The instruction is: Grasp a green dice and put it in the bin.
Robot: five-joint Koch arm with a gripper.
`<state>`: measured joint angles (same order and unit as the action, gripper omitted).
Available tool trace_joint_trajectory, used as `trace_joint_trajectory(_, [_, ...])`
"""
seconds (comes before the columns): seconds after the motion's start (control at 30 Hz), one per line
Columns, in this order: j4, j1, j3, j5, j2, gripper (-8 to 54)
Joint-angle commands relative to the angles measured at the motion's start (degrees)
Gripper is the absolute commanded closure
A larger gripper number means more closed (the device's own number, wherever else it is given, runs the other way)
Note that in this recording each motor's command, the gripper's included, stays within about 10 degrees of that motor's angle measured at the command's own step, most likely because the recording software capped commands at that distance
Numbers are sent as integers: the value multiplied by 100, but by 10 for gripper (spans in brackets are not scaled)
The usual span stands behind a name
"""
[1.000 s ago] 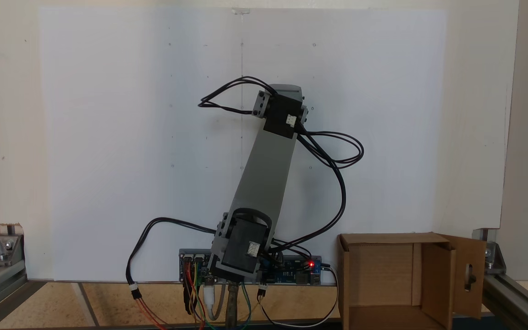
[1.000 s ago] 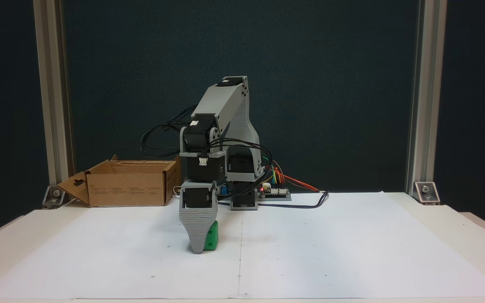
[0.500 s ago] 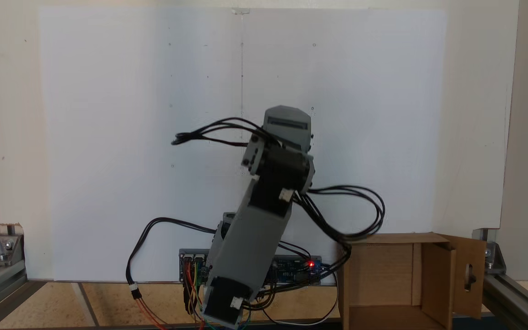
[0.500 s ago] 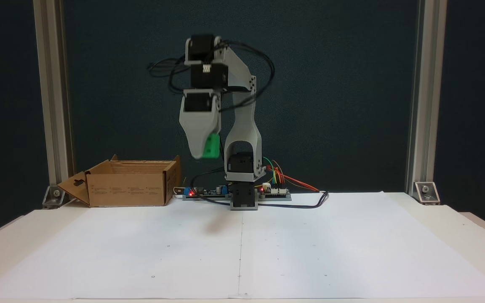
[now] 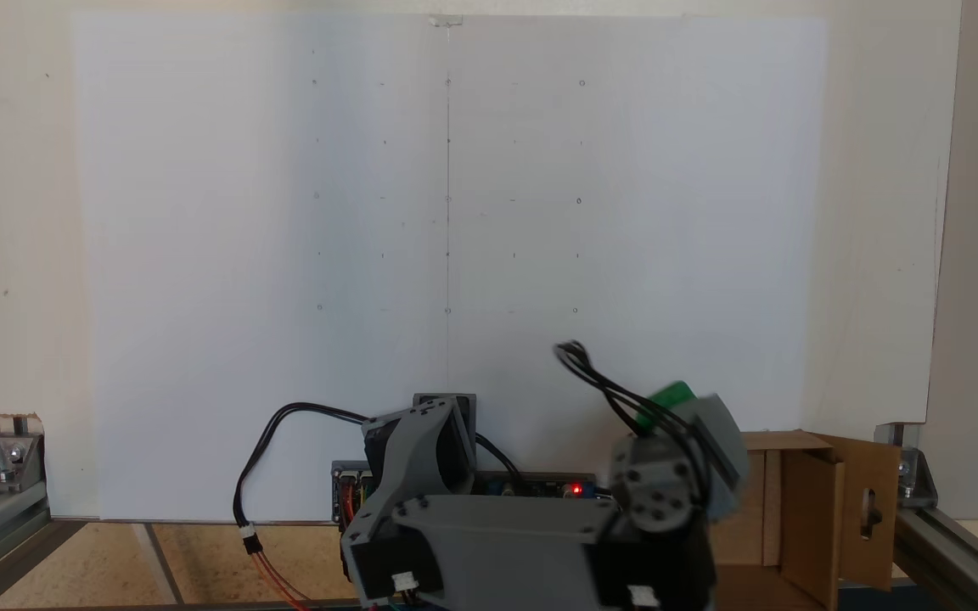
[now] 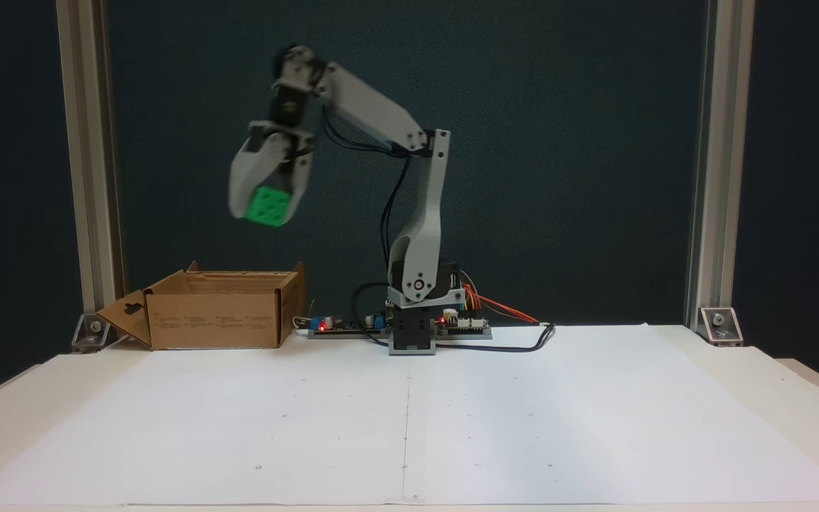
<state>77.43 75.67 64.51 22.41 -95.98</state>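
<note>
The green dice (image 6: pixel 268 206) is a small bright green cube held high in the air between the grey jaws of my gripper (image 6: pixel 266 208), which is shut on it. It hangs well above the right part of the bin (image 6: pixel 214 311), a brown cardboard box at the back left of the table in a fixed view. From above, a corner of the green dice (image 5: pixel 666 400) peeks out beside the blurred gripper (image 5: pixel 682 414), at the edge of the bin (image 5: pixel 803 509) with its keyhole flap.
White paper (image 6: pixel 409 419) covers the table. The arm's base (image 6: pixel 413 331) and a circuit board with coloured wires (image 6: pixel 463 323) sit at the back centre. Metal frame posts (image 6: pixel 86 163) stand at both back corners.
The gripper has lifted the green dice off the paper, raised it high and swung it sideways to above the bin. The arm has swung out sideways from its base.
</note>
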Motion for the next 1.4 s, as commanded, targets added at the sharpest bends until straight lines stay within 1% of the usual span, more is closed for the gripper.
trace_joint_trajectory(0.0, [-396,912,-211,492,264,341])
trace_joint_trajectory(0.13, [-1169,2538,-211,712,940,341])
trace_joint_trajectory(0.23, [-1828,3085,-211,756,1494,341])
trace_joint_trajectory(0.33, [-2294,3349,-211,940,2065,342])
trace_joint_trajectory(0.43, [-2338,3393,-211,1151,2549,341])
trace_joint_trajectory(0.63, [-2364,3393,-202,1160,2918,341])
trace_joint_trajectory(0.67, [-2364,3393,-202,1160,2971,293])
trace_joint_trajectory(0.7, [-2355,3393,-176,1151,2988,202])
trace_joint_trajectory(0.73, [-2364,3393,-114,1143,2997,135])
trace_joint_trajectory(0.77, [-2364,3393,-70,1143,3006,112])
trace_joint_trajectory(0.83, [-2479,3366,-79,1134,2997,28])
trace_joint_trajectory(0.87, [-2593,3340,-88,1116,2997,-3])
trace_joint_trajectory(0.9, [-2689,3270,-97,1090,2988,-3])
trace_joint_trajectory(0.97, [-2707,2997,-114,756,2716,-3])
trace_joint_trajectory(1.0, [-2707,2804,-114,448,2443,-1])
trace_joint_trajectory(1.03, [-2716,2470,-114,-26,1944,1])
trace_joint_trajectory(1.07, [-2716,2188,-114,-332,1795,4])
trace_joint_trajectory(1.27, [-2936,-77,-114,-1686,46,9])
trace_joint_trajectory(1.37, [-2944,-1334,-97,-1986,-475,9])
